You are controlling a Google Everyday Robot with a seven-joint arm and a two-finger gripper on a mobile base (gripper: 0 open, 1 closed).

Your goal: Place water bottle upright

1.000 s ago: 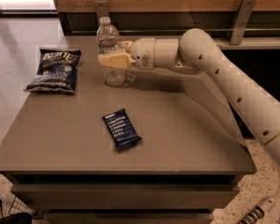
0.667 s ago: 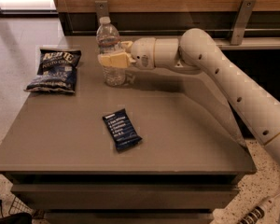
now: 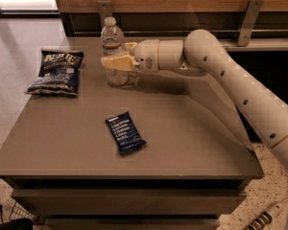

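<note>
Standing water bottle (image 3: 112, 36) being released by end effector (image 3: 116, 57)

Claw (image 3: 116, 55), at 11 o'clock on the worktop (image 3: 192, 138), releases the water bottle (image 3: 112, 34) and hides its midsection. Arm (image 3: 240, 85) cut off at 4 o'clock edge. Snack bar (image 3: 125, 132) print unreadable.

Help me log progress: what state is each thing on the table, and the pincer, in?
water bottle: upright on the table, capped, being released.
pincer: at the table's back, opening around the water bottle.
chip bag: lying flat, left side.
snack bar: lying flat, wrapper closed.
</note>
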